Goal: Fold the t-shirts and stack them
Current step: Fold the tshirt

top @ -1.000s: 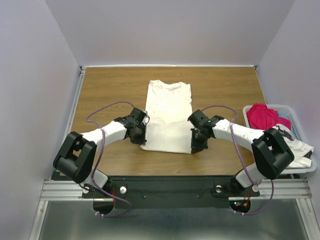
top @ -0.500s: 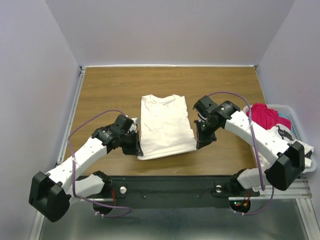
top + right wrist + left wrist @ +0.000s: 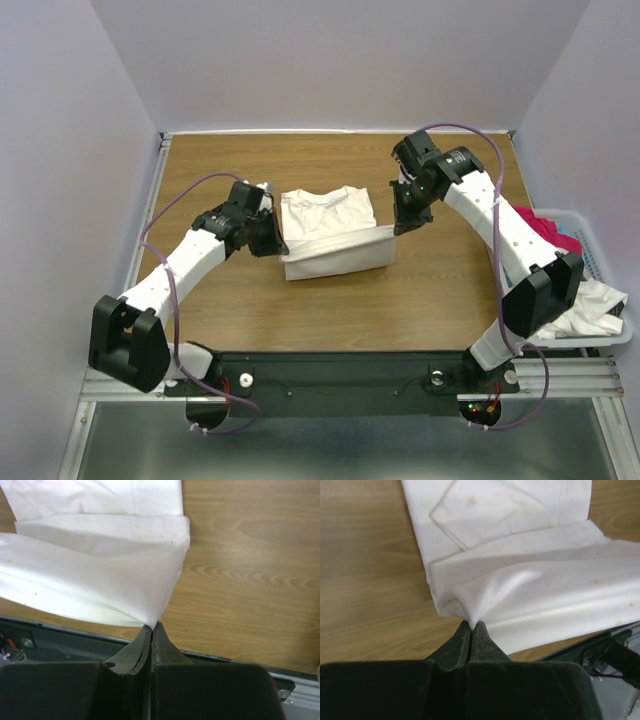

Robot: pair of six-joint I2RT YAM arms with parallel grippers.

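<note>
1 off-white t-shirt [image 3: 330, 212], centre frame on the table [image 3: 200, 170], looks light and limp, best held by its 2 hem corners: left gripper [image 3: 471, 626] and right gripper [image 3: 151, 626] each pinched closed on a corner, hem lifted.

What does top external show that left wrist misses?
Only top external: the right hand pinching the other corner of the off-white t-shirt, plus the basket at far right holding a magenta t-shirt and a white t-shirt. Only left wrist: fabric bunched between the shut fingers, and small brownish specks on the cloth. Both: the left hand shut on the part-folded shirt over the wooden table.
</note>
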